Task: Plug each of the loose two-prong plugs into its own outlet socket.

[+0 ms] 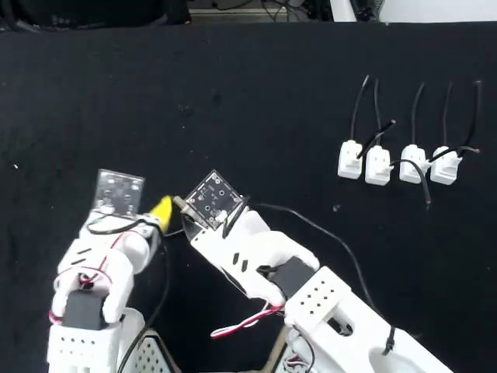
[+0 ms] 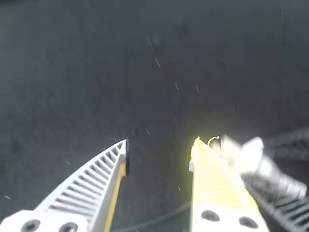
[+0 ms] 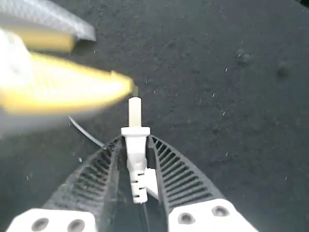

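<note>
Closely, left fingers [image 3: 72, 92] facing plug [image 3: 134, 140], sockets [image 1: 378, 165] apart.

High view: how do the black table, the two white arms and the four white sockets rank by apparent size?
1. Black table.
2. Right arm, holding a plug.
3. Left arm.
4. Four sockets, alike in size.
The raised arms are nearer the camera, so their rank is unsure.

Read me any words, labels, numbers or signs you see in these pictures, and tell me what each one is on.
No readable text. Marks on the left wrist board and right wrist board are too small to read; the white plug in the right end effector shows no print.
</note>
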Available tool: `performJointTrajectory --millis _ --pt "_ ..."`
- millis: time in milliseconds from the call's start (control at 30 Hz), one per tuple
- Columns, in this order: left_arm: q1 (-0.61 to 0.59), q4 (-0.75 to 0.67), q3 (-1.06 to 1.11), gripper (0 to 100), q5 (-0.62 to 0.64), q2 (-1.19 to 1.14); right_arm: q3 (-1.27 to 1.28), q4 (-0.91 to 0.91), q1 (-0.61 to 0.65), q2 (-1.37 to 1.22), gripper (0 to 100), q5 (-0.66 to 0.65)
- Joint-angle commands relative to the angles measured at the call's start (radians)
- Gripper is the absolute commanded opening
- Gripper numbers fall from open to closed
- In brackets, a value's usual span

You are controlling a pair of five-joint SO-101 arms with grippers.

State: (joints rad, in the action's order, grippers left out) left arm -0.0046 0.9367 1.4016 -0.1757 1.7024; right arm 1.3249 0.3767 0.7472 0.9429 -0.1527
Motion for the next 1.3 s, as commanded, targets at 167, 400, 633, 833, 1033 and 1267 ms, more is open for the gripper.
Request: performJointTrajectory --millis 167,400,633,833,1033,1267 --pt "0.054 -0.106 -0.064 22 0.000 -0.002 -0.031 0.006 0.092 -0.030 1.1 0.002" --pt "0.071 -0.158 0.091 22 -0.006 0.002 -0.031 0.008 0.064 -0.028 1.1 0.000" --pt "0.071 -0.160 0.142 22 -0.003 0.006 -0.031 0.005 0.063 -0.028 1.1 0.006" --pt "0.054 -0.152 0.143 22 0.000 0.008 -0.033 0.002 0.020 -0.027 1.1 0.008" --pt "0.013 -0.150 0.145 22 0.000 0.008 -0.033 0.002 0.015 -0.027 1.1 0.008" --pt "0.016 -0.153 0.160 22 0.000 0.008 -0.044 0.006 0.017 -0.027 1.1 0.009"
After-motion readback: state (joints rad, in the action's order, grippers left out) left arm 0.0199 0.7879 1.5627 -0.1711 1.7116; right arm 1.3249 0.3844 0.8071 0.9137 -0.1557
